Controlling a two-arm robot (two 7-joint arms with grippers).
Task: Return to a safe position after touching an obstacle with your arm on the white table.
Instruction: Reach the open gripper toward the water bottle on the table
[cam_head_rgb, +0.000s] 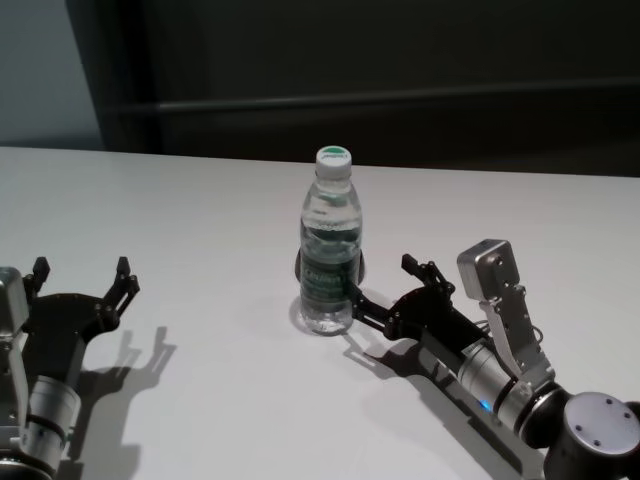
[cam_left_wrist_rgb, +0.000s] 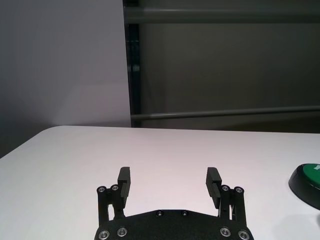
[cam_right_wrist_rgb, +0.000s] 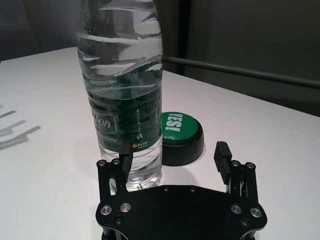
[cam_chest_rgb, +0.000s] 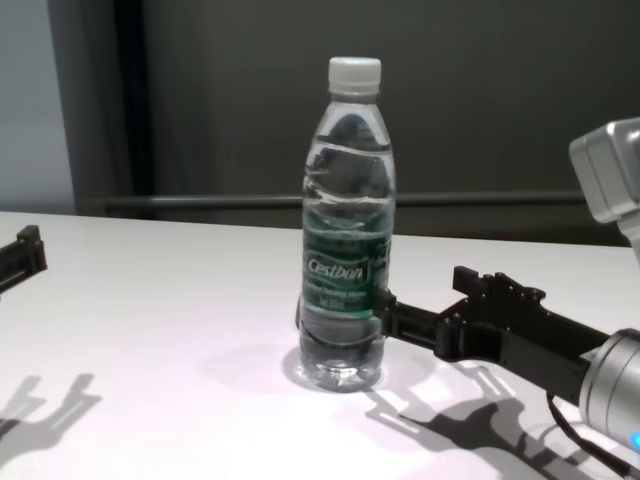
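Water bottle: upright near the middle of the white table, white cap on, green Cestbon label facing the chest camera; placed as the obstacle to bump, judging by the task.
Right gripper: low over the table, spread wide, holding nothing; one finger pressed against the bottle's lower side, the other well clear.
Green button: just behind the bottle, untouched.
Left gripper: parked well to the left, spread wide, empty.
Next step, as a judgement: draw the right arm back without tipping the bottle.
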